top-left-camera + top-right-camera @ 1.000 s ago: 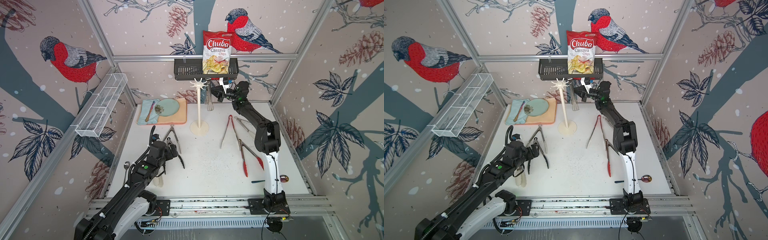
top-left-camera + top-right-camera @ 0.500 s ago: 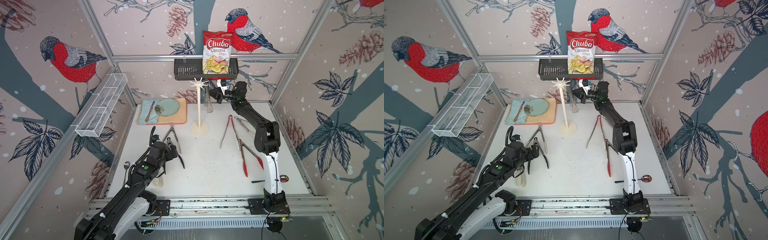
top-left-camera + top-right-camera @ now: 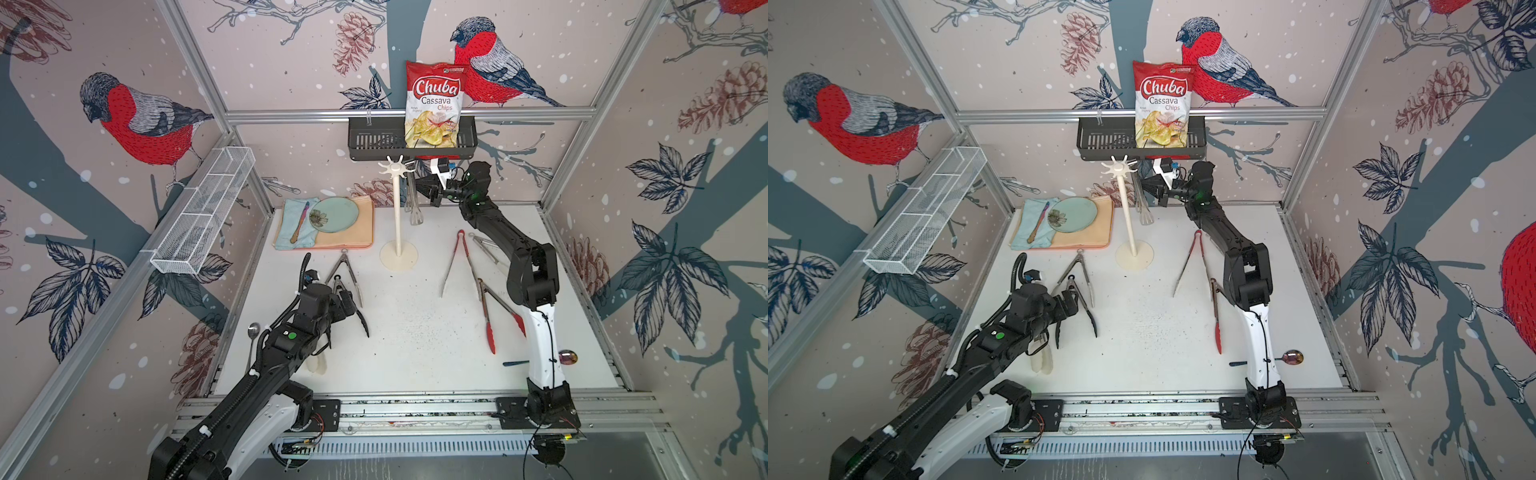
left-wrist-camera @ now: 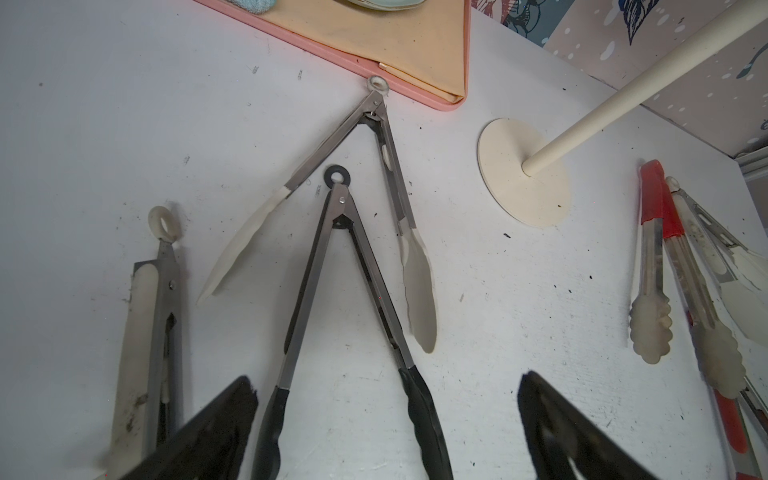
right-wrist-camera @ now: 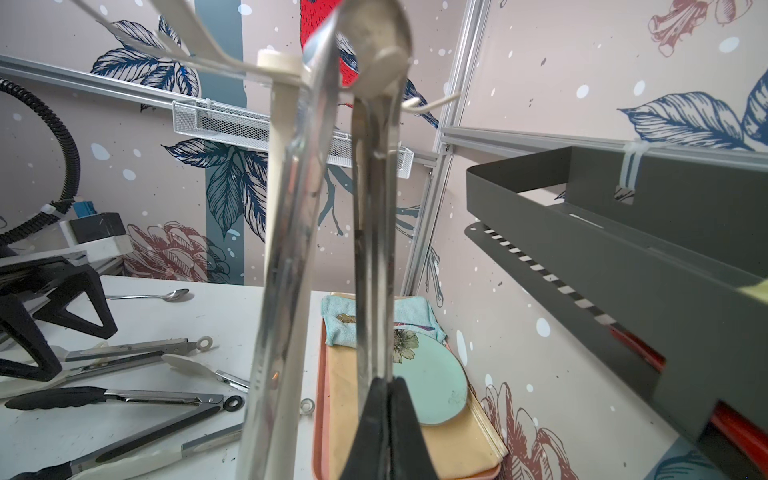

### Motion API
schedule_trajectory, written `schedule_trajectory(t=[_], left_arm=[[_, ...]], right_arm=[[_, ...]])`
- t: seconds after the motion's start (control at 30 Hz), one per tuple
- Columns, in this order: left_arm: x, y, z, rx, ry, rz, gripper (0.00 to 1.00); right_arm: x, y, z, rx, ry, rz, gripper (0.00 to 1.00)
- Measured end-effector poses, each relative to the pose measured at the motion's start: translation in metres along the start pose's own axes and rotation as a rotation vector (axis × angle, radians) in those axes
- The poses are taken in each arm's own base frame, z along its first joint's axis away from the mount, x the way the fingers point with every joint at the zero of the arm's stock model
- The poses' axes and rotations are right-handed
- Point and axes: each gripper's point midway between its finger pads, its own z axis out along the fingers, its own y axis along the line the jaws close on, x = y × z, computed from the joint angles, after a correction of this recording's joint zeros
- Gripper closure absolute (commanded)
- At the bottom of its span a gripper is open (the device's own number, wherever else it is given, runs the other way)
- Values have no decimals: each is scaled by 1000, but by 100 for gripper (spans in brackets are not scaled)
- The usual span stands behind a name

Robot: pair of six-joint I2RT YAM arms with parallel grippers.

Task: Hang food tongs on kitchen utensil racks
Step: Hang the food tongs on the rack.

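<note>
- Right gripper [image 5: 384, 419] is clenched on one arm of the bare steel tongs [image 5: 299, 216], partway down from the ring end. The tongs are held upright beside the star head of the rack [image 3: 398, 208], at the back of the worktop [image 3: 415, 332].
- Left gripper [image 4: 386, 380] is released with jaws wide, low over the black-tipped tongs [image 4: 338, 216] lying flat. No contact visible.
- Risk: if the gripper opens before the ring sits over a hook, the tongs would likely drop onto the rack's base or the worktop.
- Risk: a sideways nudge at the head could rock or tip the rack, a slim pole on a small disc base.
- Risk: the grip is on a single arm, away from the ring, so the tongs may swing or twist and miss the hook.
- Hidden: the ring end is blurred and cut off at the frame edge in the right wrist view, and tiny in both top views. Cannot tell whether it is over a hook.
- Hidden: in the top views the left arm covers part of the tongs beneath it.
</note>
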Motion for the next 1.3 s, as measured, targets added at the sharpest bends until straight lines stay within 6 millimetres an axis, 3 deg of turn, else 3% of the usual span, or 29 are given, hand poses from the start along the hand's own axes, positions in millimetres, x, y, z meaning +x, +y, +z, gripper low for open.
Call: schedule_trajectory(t=[0.5, 0.7, 1.17, 1.3], left_arm=[[2, 1, 1, -3, 4, 1, 3], [2, 1, 1, -4, 6, 1, 3], [2, 2, 1, -9, 4, 1, 3], [-1, 1, 2, -11, 2, 1, 3]], right_arm=[[10, -1, 0, 13, 29, 8, 100], [14, -5, 0, 37, 39, 16, 70], [20, -11, -1, 77, 45, 36, 40], [22, -13, -8, 111, 37, 67, 26]])
